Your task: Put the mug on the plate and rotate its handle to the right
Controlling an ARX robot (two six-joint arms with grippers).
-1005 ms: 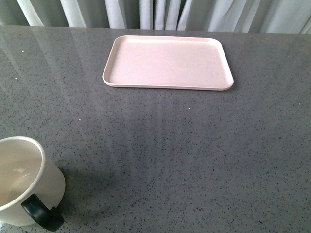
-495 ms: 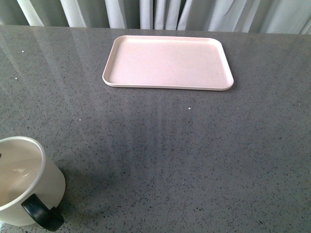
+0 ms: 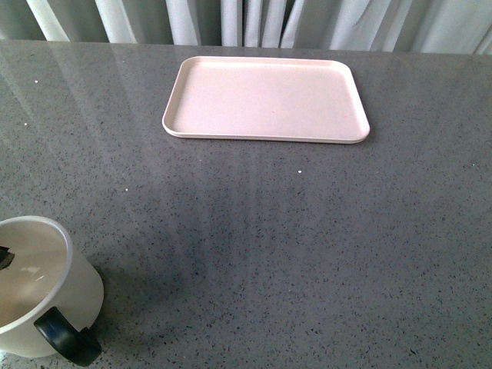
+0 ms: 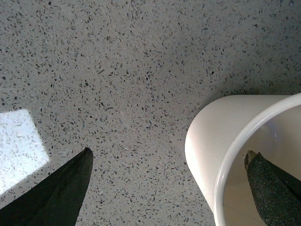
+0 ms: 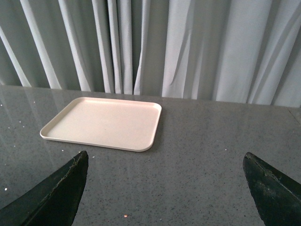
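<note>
The cream-white mug [image 3: 46, 288] stands upright on the table at the near left, its black handle [image 3: 68, 340] towards the near side. Its smiley face does not show. In the left wrist view my open left gripper [image 4: 169, 153] straddles the mug's wall [image 4: 211, 136]: one finger [image 4: 275, 188] is inside the mug, the other [image 4: 54, 193] outside over the table. That inner fingertip [image 3: 4, 257] just shows in the front view. The pale pink plate [image 3: 265, 98] lies empty at the far centre. My open, empty right gripper [image 5: 164, 157] hangs above the table, well short of the plate [image 5: 103, 123].
The grey speckled tabletop [image 3: 307, 246] stretches between mug and plate. White curtains [image 5: 188, 47] hang behind the table's far edge. A bright patch of light [image 4: 19, 146] lies on the table near the left gripper.
A dark fingertip of my left gripper has come into the front view, inside the mug's rim at the left edge. The mug and plate have not moved.
</note>
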